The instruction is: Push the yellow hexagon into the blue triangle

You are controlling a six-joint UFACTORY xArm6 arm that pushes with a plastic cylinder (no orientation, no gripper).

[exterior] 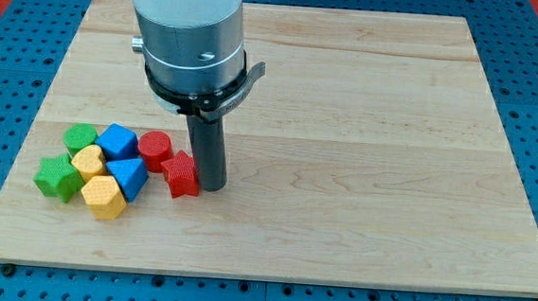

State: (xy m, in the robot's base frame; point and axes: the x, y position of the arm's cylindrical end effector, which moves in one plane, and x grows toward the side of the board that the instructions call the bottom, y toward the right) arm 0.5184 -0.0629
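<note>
The arm carries no fingers, only a rod; my tip (211,186) rests on the wooden board (362,176), touching the right side of the red star block (182,174). Nearest, at the cluster's bottom, the yellow hexagon (104,197) touches the blue triangle (128,176). Left lies a green star block (56,176). Farther: a second yellow block (89,162), blue cube (118,143), green block (81,138), red cylinder (154,149).

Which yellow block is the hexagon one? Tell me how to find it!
Look at the wooden board, then the bunch of blocks near its left edge. The yellow hexagon sits lowest in that bunch, touching the blue triangle. The other yellow block sits higher, between the green ones.
</note>
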